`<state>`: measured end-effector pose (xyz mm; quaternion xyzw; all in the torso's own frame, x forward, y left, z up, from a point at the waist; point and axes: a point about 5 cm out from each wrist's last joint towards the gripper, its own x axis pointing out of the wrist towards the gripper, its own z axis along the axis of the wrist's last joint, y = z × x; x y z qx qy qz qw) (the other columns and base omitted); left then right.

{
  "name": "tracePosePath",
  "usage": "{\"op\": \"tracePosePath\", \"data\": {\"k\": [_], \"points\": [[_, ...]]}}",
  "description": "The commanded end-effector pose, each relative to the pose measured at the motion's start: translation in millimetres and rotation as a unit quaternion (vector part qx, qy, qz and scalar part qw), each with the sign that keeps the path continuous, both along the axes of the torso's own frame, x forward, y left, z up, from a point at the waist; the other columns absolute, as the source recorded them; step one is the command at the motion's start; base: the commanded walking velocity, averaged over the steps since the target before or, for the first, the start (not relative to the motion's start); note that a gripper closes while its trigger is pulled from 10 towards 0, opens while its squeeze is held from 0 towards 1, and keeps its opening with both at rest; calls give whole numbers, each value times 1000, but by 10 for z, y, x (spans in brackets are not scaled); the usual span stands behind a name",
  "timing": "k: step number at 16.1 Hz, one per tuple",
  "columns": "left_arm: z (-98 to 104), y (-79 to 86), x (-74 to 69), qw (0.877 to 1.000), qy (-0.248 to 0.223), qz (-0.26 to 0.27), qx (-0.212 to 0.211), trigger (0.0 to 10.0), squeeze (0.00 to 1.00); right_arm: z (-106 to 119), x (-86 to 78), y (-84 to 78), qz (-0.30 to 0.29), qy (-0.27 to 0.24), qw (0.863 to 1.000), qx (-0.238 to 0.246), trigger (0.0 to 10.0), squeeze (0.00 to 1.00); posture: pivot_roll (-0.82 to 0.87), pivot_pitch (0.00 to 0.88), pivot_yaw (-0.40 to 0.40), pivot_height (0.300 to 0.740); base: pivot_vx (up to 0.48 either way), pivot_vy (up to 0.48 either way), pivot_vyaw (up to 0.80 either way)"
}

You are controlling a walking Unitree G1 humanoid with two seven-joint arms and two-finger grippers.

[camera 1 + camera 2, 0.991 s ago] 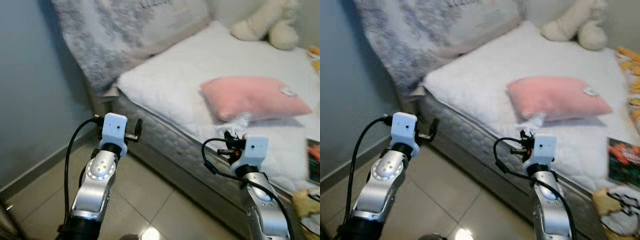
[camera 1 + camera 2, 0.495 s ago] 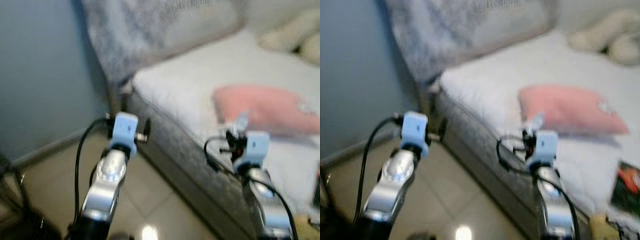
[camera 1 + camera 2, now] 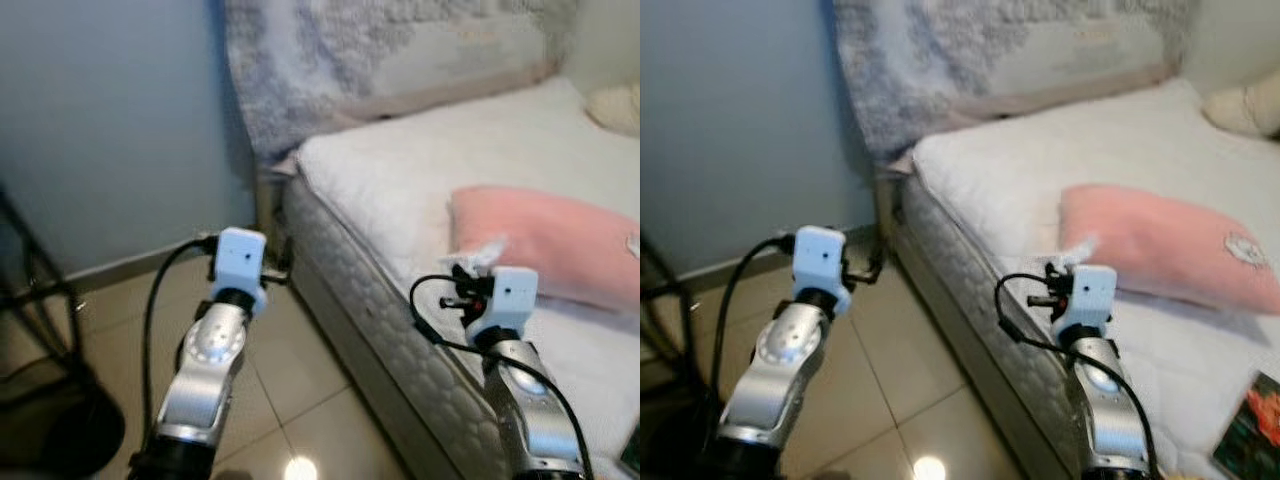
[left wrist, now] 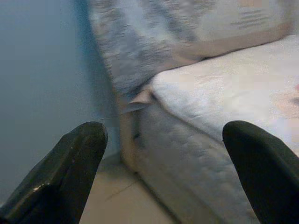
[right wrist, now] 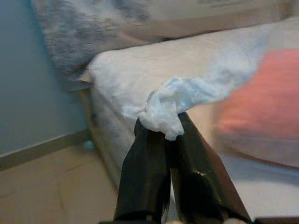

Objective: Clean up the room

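the right gripper [image 5: 163, 135] has its two black fingers pressed together on a crumpled white tissue [image 5: 175, 105], which sticks out past the fingertips; in the head views the same tissue [image 3: 480, 255] shows as a pale wisp above the right wrist, held up over the near edge of the bed [image 3: 400, 170], just in front of the pink pillow [image 3: 545, 240]. the left gripper [image 4: 163, 154] is spread wide with nothing between its fingers, raised over the tiled floor [image 3: 290, 390] to the left of the bed, pointing toward the gap between the blue wall [image 3: 110, 120] and the mattress corner.

the step in hand looks like carrying the tissue off to wherever rubbish goes. a black bin is visible low at the far left. to do this well, the squeeze should not loosen, since so light a scrap would drift if the fingers eased, and only a small fold seems to be caught. walking steadily and keeping the right arm up and clear of the bedding would stop the loose end snagging on the quilted mattress side [image 3: 980, 310]. the free left arm is best kept tucked away from the wall while turning.
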<state>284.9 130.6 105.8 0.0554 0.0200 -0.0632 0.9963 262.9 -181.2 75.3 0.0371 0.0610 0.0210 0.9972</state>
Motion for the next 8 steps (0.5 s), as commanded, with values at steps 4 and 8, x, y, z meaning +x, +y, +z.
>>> {"op": "tracePosePath", "data": {"k": [4, 8], "points": [[27, 93, -42, 1000, -12, 20, 18, 10000, 0, -12, 52, 33, 14, 2, 1000, 9, 0, 0, 89, 0, -88, 740, 0, 0, 513], [51, 79, -57, 999, -22, 26, 39, 10000, 0, -22, 82, 57, 28, 6, 1000, 12, 0, 0, 100, 0, -101, 740, 0, 0, 498]]}}
